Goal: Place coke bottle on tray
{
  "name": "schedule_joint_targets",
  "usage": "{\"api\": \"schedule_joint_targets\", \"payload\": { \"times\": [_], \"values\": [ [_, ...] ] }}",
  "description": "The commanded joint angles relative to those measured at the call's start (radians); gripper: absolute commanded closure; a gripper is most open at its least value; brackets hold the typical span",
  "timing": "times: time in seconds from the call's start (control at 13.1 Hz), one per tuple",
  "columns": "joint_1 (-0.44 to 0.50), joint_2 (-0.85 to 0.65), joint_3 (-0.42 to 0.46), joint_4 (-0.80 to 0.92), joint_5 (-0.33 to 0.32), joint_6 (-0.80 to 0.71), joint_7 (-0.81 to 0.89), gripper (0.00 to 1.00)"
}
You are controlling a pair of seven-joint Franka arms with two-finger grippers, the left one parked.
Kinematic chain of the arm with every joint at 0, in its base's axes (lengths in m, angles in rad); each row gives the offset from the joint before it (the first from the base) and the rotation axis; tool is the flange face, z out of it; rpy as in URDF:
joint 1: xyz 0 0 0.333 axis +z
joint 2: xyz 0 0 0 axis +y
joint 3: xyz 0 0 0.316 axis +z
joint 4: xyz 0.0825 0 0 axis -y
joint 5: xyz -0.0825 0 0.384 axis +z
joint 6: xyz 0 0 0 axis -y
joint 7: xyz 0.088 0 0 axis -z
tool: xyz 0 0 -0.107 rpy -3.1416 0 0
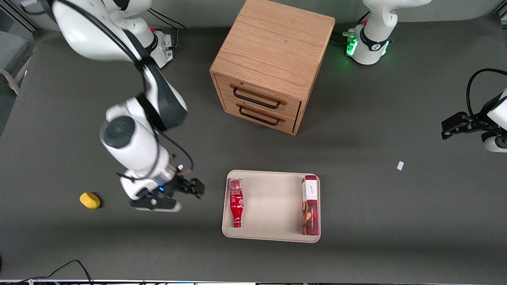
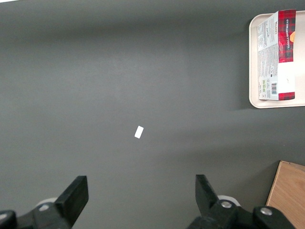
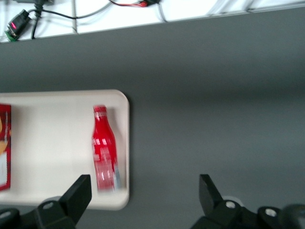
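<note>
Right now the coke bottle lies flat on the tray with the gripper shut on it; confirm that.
Wrong on the gripper. The coke bottle does lie flat on the tray, but the gripper is open and apart from it, over the table toward the working arm's end. The front view shows this.

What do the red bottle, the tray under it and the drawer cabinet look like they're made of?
Slim red coke bottle: glossy, likely plastic, judging by its highlights. Flat cream-beige tray: matte, maybe moulded pulp or plastic. Two-drawer cabinet: grained wood with dark, possibly metal handles. The open claw is beside the tray, holding nothing.
</note>
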Motion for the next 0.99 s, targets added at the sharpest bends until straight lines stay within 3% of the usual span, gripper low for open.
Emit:
{"api": "schedule_joint_targets", "payload": {
  "times": [0.0, 0.23, 0.46, 0.91],
  "values": [
    [-0.034, -0.222, -0.009, -0.139, 0.030, -0.196, -0.025, 0.00],
    [-0.089, -0.335, -0.028, -0.206, 0.032, -0.317, -0.129, 0.00],
    [-0.081, -0.509, -0.152, -0.402, 0.058, -0.261, -0.299, 0.00],
    [-0.086, -0.641, -0.220, -0.499, 0.059, -0.244, -0.325, 0.00]
  ]
}}
